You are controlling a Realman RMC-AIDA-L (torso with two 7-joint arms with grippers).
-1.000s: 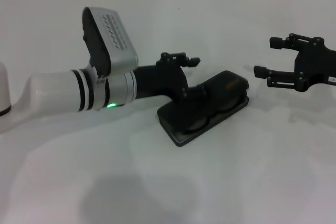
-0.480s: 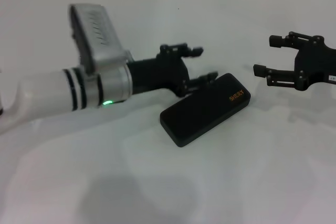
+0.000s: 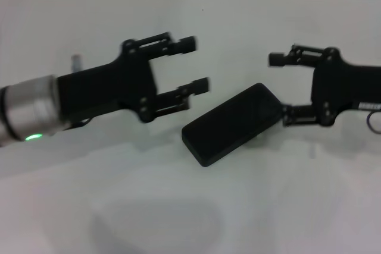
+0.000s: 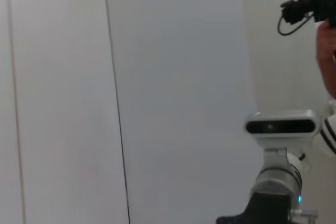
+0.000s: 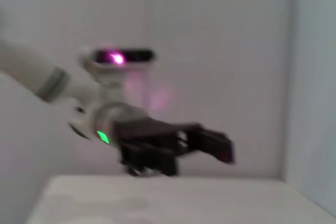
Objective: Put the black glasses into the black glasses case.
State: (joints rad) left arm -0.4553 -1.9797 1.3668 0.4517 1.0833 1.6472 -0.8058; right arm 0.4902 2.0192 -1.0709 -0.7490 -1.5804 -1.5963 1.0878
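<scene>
head view: closed black glasses case [image 3: 233,124] between left claw [image 3: 193,65] and right claw [image 3: 280,87]

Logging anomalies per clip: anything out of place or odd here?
Nothing stands out. The case lies shut, angled on the table, between the open left end effector and the open right end effector. No glasses visible.

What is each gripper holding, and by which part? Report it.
Nothing. The left gripper hangs open beside the closed black glasses case; the right gripper is open at its far end, gripping nothing.
</scene>
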